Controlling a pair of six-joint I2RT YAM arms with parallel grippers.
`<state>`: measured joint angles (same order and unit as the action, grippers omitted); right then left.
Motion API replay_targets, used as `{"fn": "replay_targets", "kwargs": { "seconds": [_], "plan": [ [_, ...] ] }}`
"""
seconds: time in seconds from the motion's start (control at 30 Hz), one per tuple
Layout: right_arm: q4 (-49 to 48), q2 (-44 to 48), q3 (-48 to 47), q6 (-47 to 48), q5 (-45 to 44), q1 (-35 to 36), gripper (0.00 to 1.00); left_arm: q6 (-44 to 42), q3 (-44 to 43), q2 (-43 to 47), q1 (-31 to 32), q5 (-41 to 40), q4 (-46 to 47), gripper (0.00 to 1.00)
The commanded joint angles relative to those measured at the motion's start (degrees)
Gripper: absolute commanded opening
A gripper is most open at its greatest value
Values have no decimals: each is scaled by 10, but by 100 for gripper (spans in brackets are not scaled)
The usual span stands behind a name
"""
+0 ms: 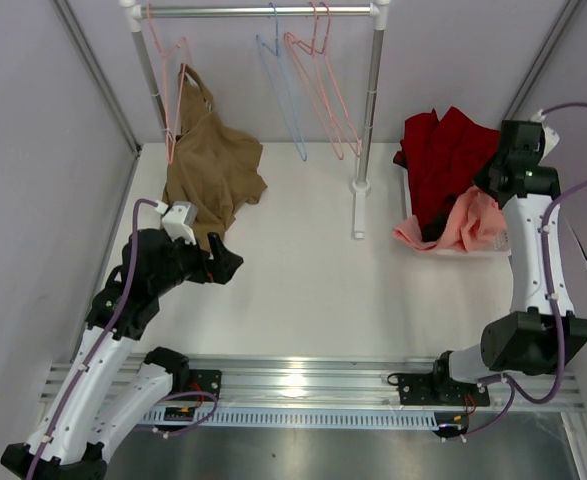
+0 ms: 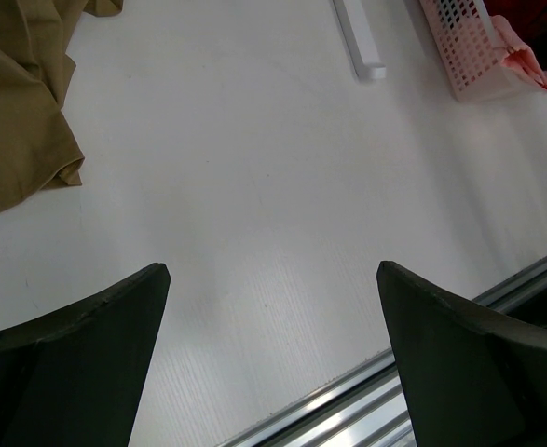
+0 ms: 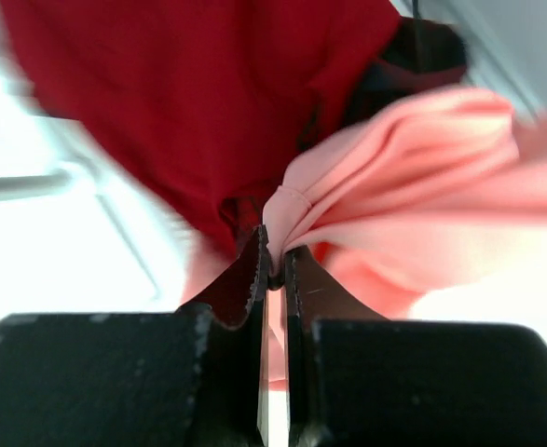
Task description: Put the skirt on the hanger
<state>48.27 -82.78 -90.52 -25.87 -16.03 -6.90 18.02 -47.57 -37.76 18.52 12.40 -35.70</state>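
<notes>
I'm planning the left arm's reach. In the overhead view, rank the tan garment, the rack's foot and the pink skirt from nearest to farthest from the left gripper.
1. Nearest: tan garment, on the left side, just behind the left gripper.
2. Next: rack's foot, mid-table, off to the gripper's right.
3. Farthest: pink skirt, at the table's far right side.

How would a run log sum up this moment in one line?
right pincer: shut on skirt | left pincer: open, empty | hanger: on rail, bare
</notes>
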Motion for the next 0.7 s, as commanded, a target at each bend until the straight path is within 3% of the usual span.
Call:
{"fn": "replay_targets", "kwargs": {
  "seconds": [0.0,0.07,0.4,0.67],
  "plan": [
    [8,49,-106,1,-1,44,0,5,-16,-1,3,8,13,99],
    [29,53,-155,-1,-11,67,0,5,-17,-1,3,7,13,99],
    [71,58,-262,0,-93,340,0,4,-38,-7,3,10,9,99],
    [97,4,-372,31,-157,468,0,26,-35,-28,3,50,45,99]
  ]
}}
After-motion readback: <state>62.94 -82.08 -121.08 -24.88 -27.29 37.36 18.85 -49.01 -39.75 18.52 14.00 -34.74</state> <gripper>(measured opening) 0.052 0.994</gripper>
